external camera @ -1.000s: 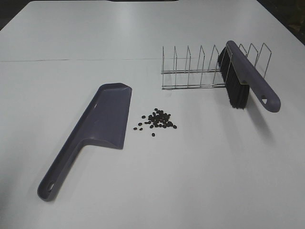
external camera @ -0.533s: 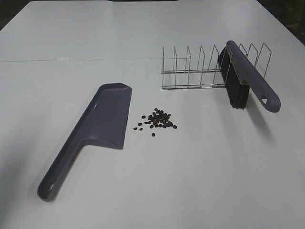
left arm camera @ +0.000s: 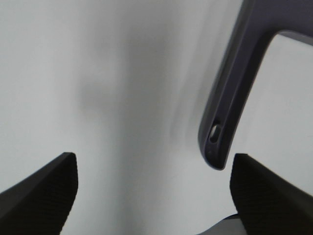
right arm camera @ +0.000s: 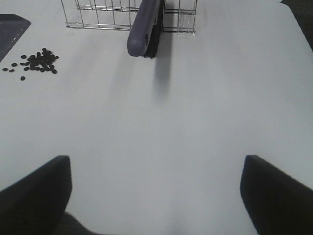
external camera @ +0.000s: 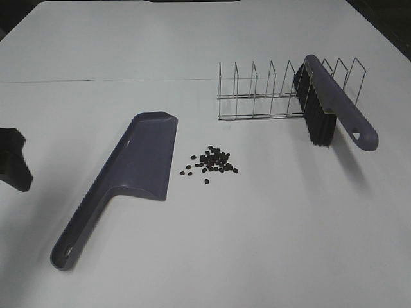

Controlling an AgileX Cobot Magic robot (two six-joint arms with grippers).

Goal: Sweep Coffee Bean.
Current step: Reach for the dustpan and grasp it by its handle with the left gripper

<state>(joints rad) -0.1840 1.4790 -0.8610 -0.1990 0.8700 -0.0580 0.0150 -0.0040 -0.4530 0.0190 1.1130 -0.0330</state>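
Several coffee beans [external camera: 212,162] lie in a small cluster on the white table, also seen in the right wrist view [right arm camera: 36,61]. The purple dustpan [external camera: 138,167] lies flat just left of them, handle toward the near left. Its handle end [left arm camera: 217,142] shows in the left wrist view, ahead of my open left gripper [left arm camera: 154,196], which holds nothing. That left gripper [external camera: 14,160] shows dark at the left edge of the high view. The purple brush [external camera: 327,109] with black bristles leans in a wire rack. My right gripper [right arm camera: 156,196] is open and empty, well short of the brush [right arm camera: 144,27].
The wire rack [external camera: 270,96] stands behind the beans and holds the brush at its right end; the rack [right arm camera: 98,14] also shows in the right wrist view. A corner of the dustpan [right arm camera: 10,24] shows there too. The white table [external camera: 257,244] spans the view.
My left gripper has come into the high view at the left edge. The dustpan, beans and brush have not moved.
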